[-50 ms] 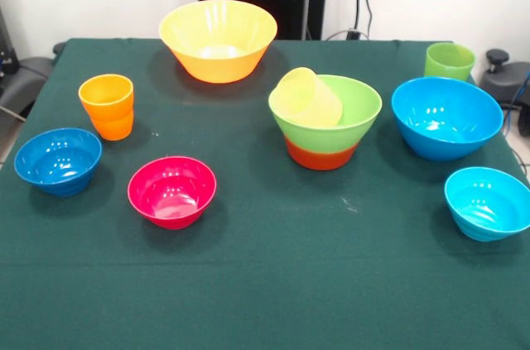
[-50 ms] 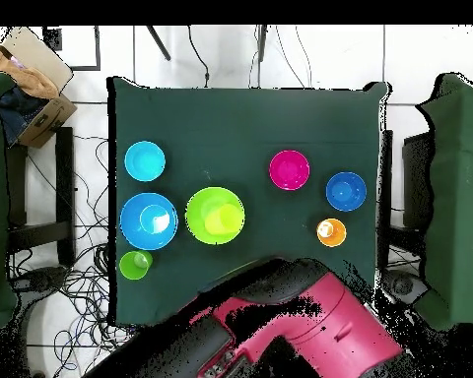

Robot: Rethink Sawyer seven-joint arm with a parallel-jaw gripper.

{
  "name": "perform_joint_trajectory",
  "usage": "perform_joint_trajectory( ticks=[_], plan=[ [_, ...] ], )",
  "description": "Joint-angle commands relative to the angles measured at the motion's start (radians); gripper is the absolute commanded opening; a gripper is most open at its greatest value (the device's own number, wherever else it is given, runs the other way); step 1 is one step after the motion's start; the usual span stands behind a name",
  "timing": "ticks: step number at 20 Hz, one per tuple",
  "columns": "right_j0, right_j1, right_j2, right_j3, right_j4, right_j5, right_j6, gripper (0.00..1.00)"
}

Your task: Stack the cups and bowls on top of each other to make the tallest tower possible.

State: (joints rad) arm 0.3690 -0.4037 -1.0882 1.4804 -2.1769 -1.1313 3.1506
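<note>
A green-clothed table point(image 1: 265, 284) holds ten bright plastic pieces, all but one upright, with a broad bare strip of cloth along its near edge. Nearest sit the magenta bowl point(image 1: 171, 191) left of centre and the small cyan bowl point(image 1: 489, 202) close to the right edge. A little farther back, the small dark blue bowl point(image 1: 58, 160) rests near the left edge. In the middle stands the tower point(image 1: 325, 122): the light green bowl point(image 1: 352, 122) nested in the orange-red bowl point(image 1: 321, 155), with the pale yellow cup point(image 1: 308, 98) lying tilted inside the green one, leaning on its rim. To its right is the big blue bowl point(image 1: 447, 117); to its left, well apart, the orange cup point(image 1: 107, 106). Farthest back are the light green cup point(image 1: 450, 61) by the right corner and the big yellow-orange bowl point(image 1: 218, 39). The pieces look light, stiff and glossy, so probably slippery; pinching a rim wall seems the surest hold, and the tilted cup likely makes an unsteady seat for anything set on it. Most pieces stand well apart, leaving room to descend between them, though the cyan bowl and green cup sit near edges. In the overhead view the red and black arm point(image 2: 309, 325) covers the table's base-side edge; its gripper is not visible, so whether it is empty or holding anything cannot be told.
</note>
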Motion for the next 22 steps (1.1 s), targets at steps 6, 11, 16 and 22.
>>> perform_joint_trajectory(
  ticks=[6, 11, 16, 22],
  plan=[
    [-0.032, 0.037, 0.362, -0.027, 0.092, 0.098, -0.206, 1.00],
    [-0.038, 0.051, 0.412, -0.013, 0.128, 0.159, -0.224, 1.00],
    [-0.043, 0.052, 0.439, -0.002, 0.133, 0.179, -0.263, 1.00],
    [-0.008, 0.082, 0.432, 0.022, 0.156, 0.122, -0.078, 1.00]
  ],
)
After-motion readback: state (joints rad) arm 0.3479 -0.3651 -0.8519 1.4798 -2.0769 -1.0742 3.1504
